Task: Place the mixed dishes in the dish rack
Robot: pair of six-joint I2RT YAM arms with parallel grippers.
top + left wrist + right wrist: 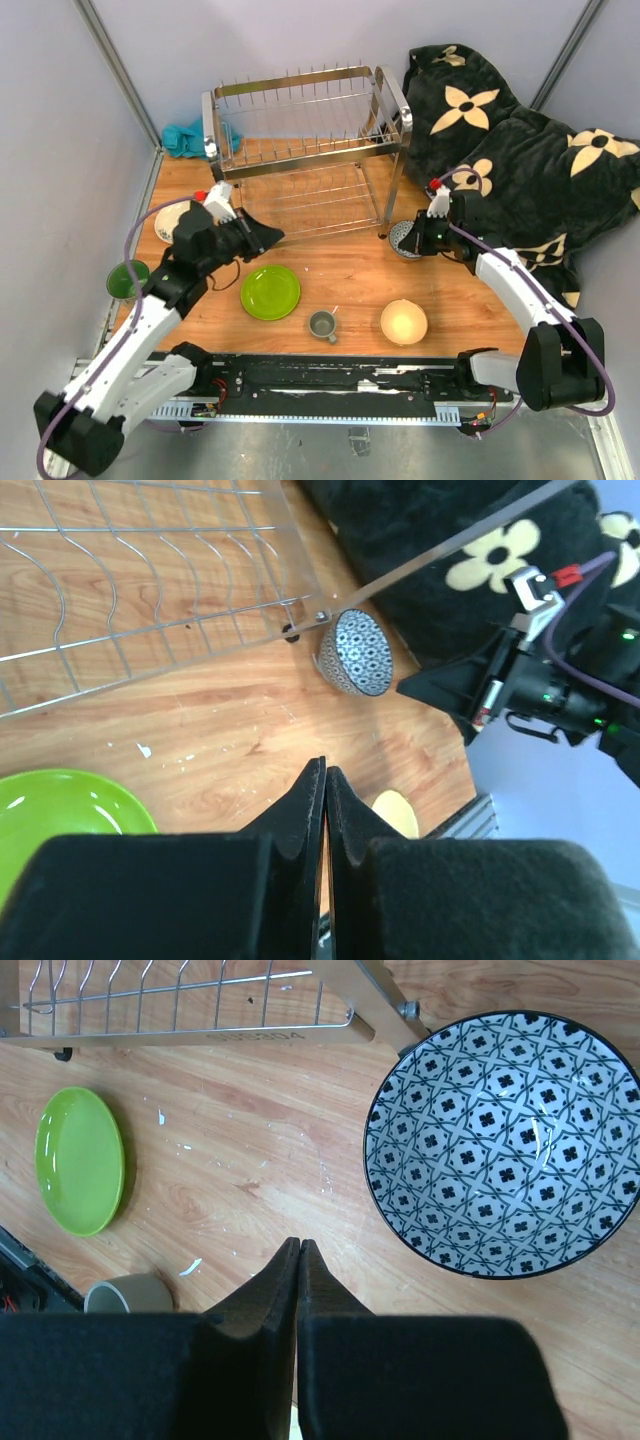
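The chrome dish rack (300,130) stands empty at the back of the wooden table; its lower shelf (150,580) and frame (200,1020) show in both wrist views. The blue-patterned bowl (400,236) (358,652) (505,1140) sits by the rack's right front leg. My right gripper (413,243) (300,1243) hovers beside it, shut and empty. In front lie the lime-green plate (270,292) (80,1160), grey mug (322,324) (128,1293) and cream-yellow bowl (404,322) (395,812). My left gripper (278,236) (325,765) is shut and empty above the table, before the rack. The cream plate (163,222) and green-lined mug (127,280) are at the left.
A black blanket with cream flowers (520,130) is heaped at the back right, reaching the rack's right side. A teal cloth (195,138) lies behind the rack's left end. Grey walls close in the table on the left and at the back.
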